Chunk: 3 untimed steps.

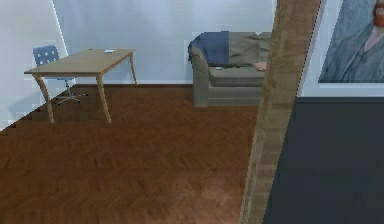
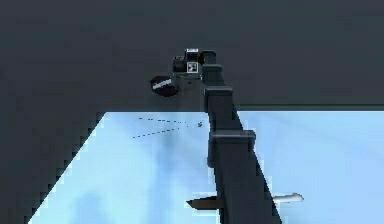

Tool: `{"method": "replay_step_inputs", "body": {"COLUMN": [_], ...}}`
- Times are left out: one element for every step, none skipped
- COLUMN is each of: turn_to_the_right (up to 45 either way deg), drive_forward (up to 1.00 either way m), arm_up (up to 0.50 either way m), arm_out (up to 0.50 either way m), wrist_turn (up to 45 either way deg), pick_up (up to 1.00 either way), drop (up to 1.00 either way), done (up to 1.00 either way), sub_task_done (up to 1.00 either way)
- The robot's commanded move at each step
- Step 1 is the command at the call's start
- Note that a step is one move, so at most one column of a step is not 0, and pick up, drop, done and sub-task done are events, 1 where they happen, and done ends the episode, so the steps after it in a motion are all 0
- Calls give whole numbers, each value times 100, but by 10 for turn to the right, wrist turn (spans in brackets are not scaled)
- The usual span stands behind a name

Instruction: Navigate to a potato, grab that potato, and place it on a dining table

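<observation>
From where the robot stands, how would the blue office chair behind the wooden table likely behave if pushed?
The blue office chair appears to stand on a star base on bare wood floor, so it would probably roll or swivel. Its slim build suggests it is light. Pushed toward the wooden table, it would likely stop against a leg.

Wood floor [image 1: 130,170]: table [image 1: 85,66], sofa [image 1: 230,95], chair [image 1: 45,57]. Pale-blue surface [image 2: 120,170]: knife [image 2: 288,197].
</observation>
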Motion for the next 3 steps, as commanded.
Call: {"method": "replay_step_inputs", "body": {"turn_to_the_right": [0,0,0], "drive_forward": [0,0,0], "arm_up": [2,0,0], "arm_out": [0,0,0], "wrist_turn": [0,-450,-450], "pick_up": [0,0,0], "drop": [0,0,0], "done": [0,0,0], "sub_task_done": [0,0,0]}}
